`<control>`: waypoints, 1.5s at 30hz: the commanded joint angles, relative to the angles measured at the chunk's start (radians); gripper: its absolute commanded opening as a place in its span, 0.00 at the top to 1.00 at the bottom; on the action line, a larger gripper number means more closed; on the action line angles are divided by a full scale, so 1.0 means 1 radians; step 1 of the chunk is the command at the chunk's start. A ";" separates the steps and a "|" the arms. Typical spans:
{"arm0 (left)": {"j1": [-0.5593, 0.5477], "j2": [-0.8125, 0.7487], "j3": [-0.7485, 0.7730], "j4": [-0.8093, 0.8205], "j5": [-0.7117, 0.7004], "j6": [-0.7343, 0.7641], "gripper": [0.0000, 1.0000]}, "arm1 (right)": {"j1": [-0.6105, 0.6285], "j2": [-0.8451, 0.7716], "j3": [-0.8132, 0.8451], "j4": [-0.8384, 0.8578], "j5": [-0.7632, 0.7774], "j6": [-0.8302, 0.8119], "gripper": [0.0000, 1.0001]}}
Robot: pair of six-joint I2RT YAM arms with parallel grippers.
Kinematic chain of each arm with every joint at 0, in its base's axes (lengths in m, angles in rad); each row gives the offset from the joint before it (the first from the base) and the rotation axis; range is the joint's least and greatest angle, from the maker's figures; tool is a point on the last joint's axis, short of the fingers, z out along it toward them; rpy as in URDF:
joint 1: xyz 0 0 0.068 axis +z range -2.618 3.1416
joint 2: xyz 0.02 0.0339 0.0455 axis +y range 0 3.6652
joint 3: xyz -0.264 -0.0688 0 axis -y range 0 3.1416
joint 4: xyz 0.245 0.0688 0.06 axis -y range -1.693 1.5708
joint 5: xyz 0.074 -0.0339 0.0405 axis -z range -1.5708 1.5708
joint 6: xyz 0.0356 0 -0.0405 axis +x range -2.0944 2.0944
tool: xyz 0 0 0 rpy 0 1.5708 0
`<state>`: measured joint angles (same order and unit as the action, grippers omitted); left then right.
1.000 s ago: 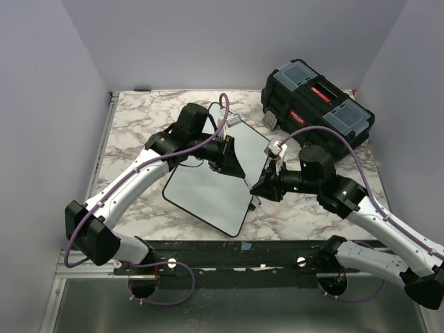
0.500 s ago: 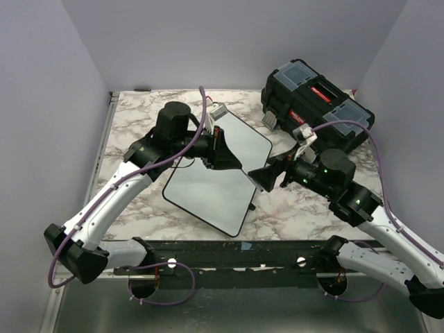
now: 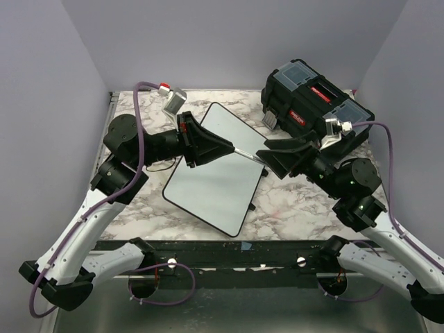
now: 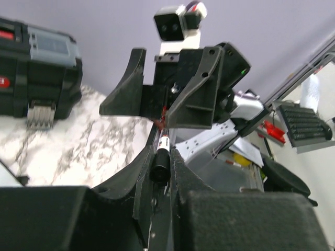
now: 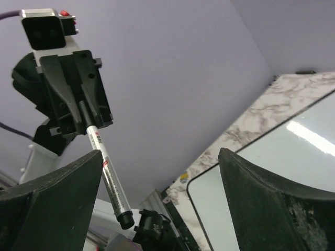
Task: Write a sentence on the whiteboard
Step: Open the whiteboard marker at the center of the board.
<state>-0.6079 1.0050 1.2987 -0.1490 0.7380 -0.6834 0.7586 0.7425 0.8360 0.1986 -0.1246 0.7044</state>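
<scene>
- Jaws of the left gripper (image 3: 231, 146) are pinching narrow on the marker (image 3: 248, 153) and holding it level in the air. Jaws of the right gripper (image 3: 268, 161) are gaping wide, gripping nothing, and facing the marker's free end.
- The whiteboard (image 3: 208, 187) is lying flat on the table (image 3: 139, 118), below and between the two arms. No sentence is showing on it, so writing is looking not yet begun.
- The step in hand is looking like a pass or an uncapping of the marker; I cannot tell which.
- The right wrist view is showing the barrel nearer one jaw than the other. The right jaws should be centring first, then sliding straight along the marker and closing only around its end.
- The left jaws should be gripping firmly meanwhile, or the marker is risking a drop onto the board.
- The black toolbox (image 3: 316, 104) is sitting at the far right, apart from the work.
</scene>
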 commanded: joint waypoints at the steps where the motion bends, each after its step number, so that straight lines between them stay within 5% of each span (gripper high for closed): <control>1: 0.007 -0.032 0.006 0.140 -0.031 -0.074 1.00 | 0.005 0.013 0.000 0.184 -0.136 0.075 0.09; 14: 0.007 -0.031 -0.011 0.267 -0.017 -0.153 1.00 | 0.005 0.107 0.061 0.356 -0.389 0.123 0.29; 37: 0.007 -0.016 -0.045 0.219 -0.001 -0.118 1.00 | 0.005 0.193 0.117 0.378 -0.441 0.119 0.59; 45: 0.007 -0.040 -0.061 0.182 -0.024 -0.092 1.00 | 0.005 0.193 0.102 0.406 -0.409 0.136 0.59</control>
<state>-0.6079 0.9901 1.2522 0.0574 0.7258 -0.8043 0.7586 0.9363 0.9154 0.5606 -0.5373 0.8242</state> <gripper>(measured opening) 0.157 0.410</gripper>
